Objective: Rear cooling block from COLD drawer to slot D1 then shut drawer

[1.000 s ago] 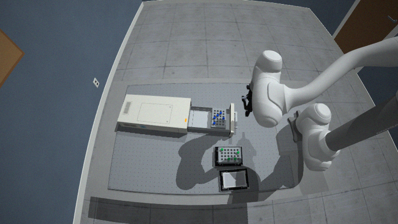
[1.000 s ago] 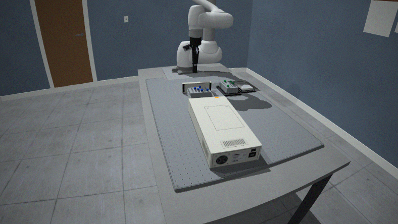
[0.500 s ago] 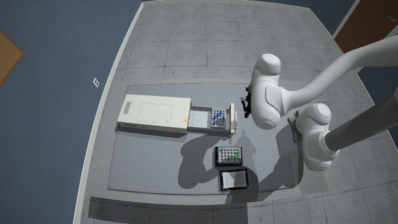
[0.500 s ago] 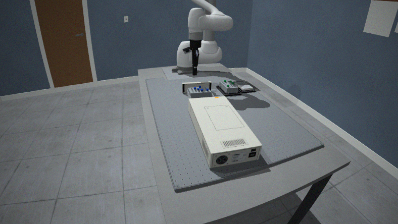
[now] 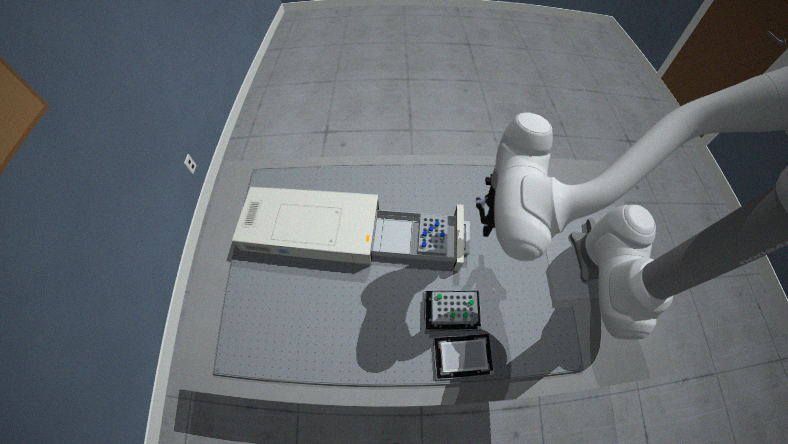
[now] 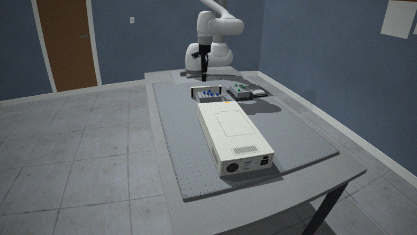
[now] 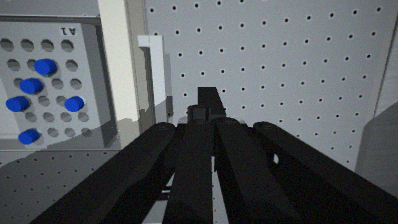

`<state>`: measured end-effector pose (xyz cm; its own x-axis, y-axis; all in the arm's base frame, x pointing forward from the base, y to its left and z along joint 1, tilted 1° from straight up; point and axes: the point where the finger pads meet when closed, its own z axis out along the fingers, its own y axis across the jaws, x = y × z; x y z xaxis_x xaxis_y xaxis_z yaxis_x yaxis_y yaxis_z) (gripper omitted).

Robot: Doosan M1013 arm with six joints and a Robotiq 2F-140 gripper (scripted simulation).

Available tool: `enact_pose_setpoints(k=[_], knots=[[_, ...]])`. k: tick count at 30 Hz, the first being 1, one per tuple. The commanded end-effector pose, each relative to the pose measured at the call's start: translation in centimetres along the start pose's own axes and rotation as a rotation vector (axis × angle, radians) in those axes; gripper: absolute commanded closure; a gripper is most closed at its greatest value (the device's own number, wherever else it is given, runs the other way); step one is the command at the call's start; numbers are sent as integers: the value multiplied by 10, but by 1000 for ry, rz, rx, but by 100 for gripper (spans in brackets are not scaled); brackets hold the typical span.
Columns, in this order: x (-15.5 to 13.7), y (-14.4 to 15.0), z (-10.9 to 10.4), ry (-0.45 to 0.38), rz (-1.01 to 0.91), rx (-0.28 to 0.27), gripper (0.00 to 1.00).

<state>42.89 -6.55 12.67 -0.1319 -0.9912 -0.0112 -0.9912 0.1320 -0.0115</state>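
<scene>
1. Cooling block with green-capped tubes [image 5: 455, 308] [image 6: 239, 91] sits in deck slot D1 [image 5: 429, 326] [image 6: 247, 98], the one next to the cooler COLD [image 5: 308, 226] [image 6: 233, 122]. I take it for the rear block. Looks level; four green caps show from above.
2. Deck slot D2 [image 5: 437, 368] [image 6: 264, 95], beyond it, has no block.
3. Front block [image 5: 432, 249] [image 6: 209, 98] [image 7: 55, 37] is in the drawer [image 5: 413, 257] [image 7: 111, 75], near the handle end, with five blue-capped tubes. Rear place bare.
4. Drawer stands well out; lamp [image 5: 367, 238] [image 6: 227, 102] glows orange. By my reckoning only the shutting is left.
5. Gripper [image 5: 485, 234] [image 6: 204, 80] [image 7: 206, 101]: fingers together, nothing between them. It hangs on the outer side of the drawer front, apart from it. I judge a closed-finger push comes next, gentle enough to keep loose tubes seated.
6. Top view gives the bare rear place and how far the drawer is out; exterior hides that place behind the housing, but shows the fingertips pointing down.
7. Wrist view alone gives the "A1" mark and the handle [image 7: 157, 75] up close; neither slot shows there. Bore-by-bore match to the start: cannot tell.

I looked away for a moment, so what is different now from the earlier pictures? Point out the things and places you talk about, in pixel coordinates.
The closed jaws [image 5: 480, 201] [image 6: 204, 80] have come lower, nearer the drawer's handle [image 5: 467, 237] [image 7: 157, 75]. Nothing was gripped or released. The drawer stayed open, both blocks in place.
</scene>
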Motion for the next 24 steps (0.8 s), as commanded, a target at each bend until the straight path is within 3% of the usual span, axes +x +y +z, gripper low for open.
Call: enact_pose_setpoints(k=[1,24], knots=[[0,0,3,0,0,1,90],[0,0,31,0,0,1,90]])
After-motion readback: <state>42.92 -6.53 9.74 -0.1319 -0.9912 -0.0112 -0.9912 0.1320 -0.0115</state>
